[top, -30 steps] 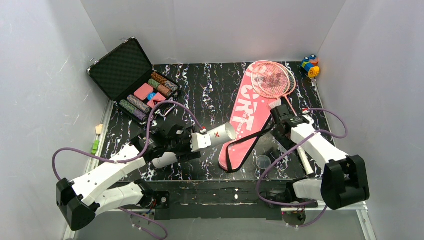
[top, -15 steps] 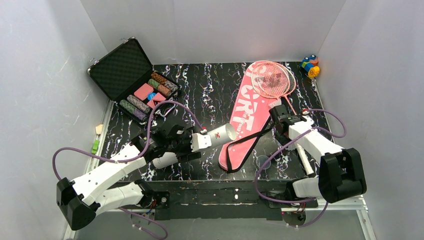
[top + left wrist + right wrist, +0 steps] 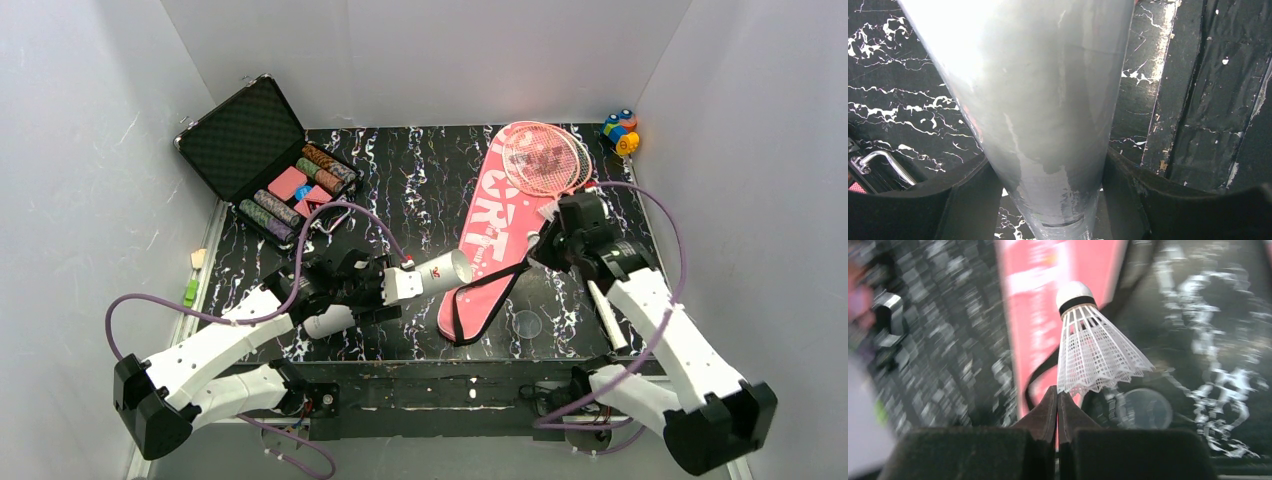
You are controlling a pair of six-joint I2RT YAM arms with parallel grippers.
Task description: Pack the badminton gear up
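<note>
My left gripper is shut around the long white tube. It holds the tube slanted above the table, with the open end toward the pink "SPORT" cover. My right gripper is shut, pinching the skirt edge of a white shuttlecock in the air above the cover's black strap. Two pink rackets lie with their heads on the cover's wide end. A white handle runs down beside the right arm.
An open black case of poker chips stands at the back left. A small multicoloured toy sits in the back right corner. A clear round lid lies near the cover's narrow end. Small bits lie off the left edge.
My right gripper closed on the shuttlecock beside the rackets' shafts and lifted it off the table as the arm rose. The left arm and the tube stayed put.
</note>
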